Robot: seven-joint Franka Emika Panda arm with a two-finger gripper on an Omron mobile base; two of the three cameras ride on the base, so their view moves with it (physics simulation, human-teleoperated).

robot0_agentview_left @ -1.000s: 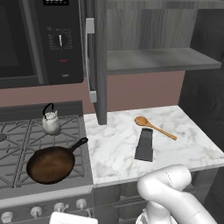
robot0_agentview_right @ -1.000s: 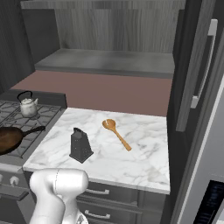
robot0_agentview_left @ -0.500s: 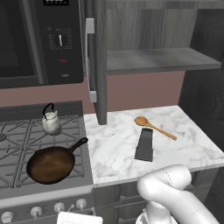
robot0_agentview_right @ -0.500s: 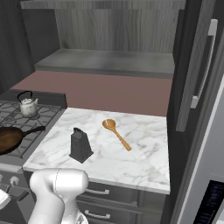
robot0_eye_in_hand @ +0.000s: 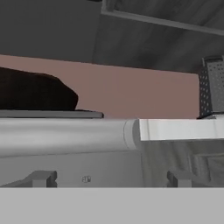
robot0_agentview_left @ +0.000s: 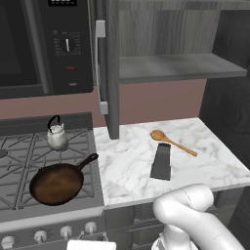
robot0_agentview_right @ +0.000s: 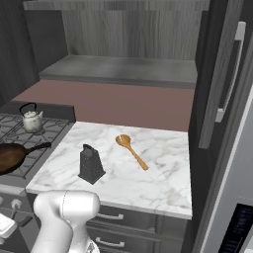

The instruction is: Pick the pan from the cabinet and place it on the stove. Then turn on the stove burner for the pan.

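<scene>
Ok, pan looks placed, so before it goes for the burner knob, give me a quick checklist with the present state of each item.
1. pan resting on the stove grate, front right burner: ok.
2. Pan handle lying over the stove, pointing toward the counter, above and behind the knobs: ok.
3. end effector open and empty: ok.
4. End effector low at the stove front edge: ok.
5. Which knob it faces: cannot tell.
6. kettle standing apart from the pan: ok.
</scene>
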